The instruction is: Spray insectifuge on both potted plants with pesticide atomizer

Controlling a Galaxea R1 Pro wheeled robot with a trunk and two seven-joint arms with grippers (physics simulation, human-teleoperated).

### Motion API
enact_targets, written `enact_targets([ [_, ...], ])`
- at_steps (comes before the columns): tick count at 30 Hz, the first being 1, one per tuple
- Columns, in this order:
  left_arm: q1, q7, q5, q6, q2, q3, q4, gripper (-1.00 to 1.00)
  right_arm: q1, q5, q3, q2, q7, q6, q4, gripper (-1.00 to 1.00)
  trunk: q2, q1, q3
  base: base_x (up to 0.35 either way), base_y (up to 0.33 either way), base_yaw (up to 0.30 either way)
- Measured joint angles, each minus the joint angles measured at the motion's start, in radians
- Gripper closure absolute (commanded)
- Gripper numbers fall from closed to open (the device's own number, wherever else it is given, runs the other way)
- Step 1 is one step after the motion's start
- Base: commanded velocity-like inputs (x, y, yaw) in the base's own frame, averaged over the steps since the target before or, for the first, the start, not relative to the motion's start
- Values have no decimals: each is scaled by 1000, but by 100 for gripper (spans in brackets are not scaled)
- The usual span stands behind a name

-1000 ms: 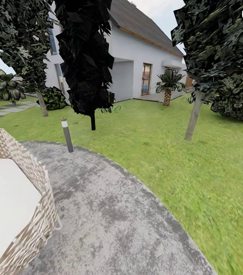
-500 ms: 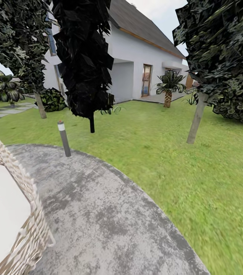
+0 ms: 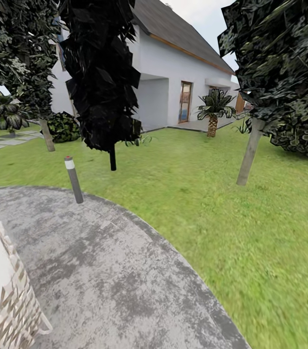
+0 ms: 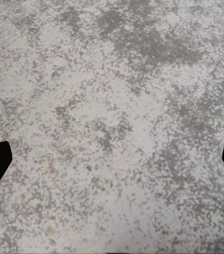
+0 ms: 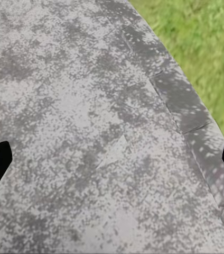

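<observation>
Camera swung rightward, wicker seat point(image 3: 4, 295) nearly gone, bollard lamp point(image 3: 73, 178) now further left

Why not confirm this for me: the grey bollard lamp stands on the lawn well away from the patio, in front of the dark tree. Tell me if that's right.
Not quite. In the head view the bollard lamp stands at the edge of the patio, where it meets the lawn, not well away from it. The dark tree is indeed behind it.

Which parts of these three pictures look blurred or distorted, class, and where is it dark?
Head view: the lawn smears toward the lower right, the tree trunk and post lamp lean as if bent by a wide lens, and the middle tree is nearly black. Left wrist view: the patio is soft and grainy. Right wrist view: grass is blurred.
</observation>
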State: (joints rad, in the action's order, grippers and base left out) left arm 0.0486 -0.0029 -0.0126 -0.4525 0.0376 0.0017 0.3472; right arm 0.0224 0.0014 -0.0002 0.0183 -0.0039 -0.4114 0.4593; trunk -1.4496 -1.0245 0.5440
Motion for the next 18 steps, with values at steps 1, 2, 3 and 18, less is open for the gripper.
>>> enact_targets([
  [1, 0, 0, 0, 0, -1, 0, 0, -100, 0, 0, 0, 1, 0, 0, 0, -100, 0, 0, 0, 298, -170, 0],
  [2, 0, 0, -1, 0, -2, 0, 1, -100, 0, 1, 0, 4, -1, -1, -1, -100, 0, 0, 0, 299, -170, 0],
  [3, 0, 0, -2, 0, -3, 1, 3, -100, 0, 0, -1, 13, 0, 0, -1, -100, 0, 0, 0, 300, -169, 0],
  [18, 13, -4, 10, 3, -1, -6, -9, -100, 0, -5, 2, 52, 0, 2, -53, -100, 0, 0, 0, 317, -116, 0],
])
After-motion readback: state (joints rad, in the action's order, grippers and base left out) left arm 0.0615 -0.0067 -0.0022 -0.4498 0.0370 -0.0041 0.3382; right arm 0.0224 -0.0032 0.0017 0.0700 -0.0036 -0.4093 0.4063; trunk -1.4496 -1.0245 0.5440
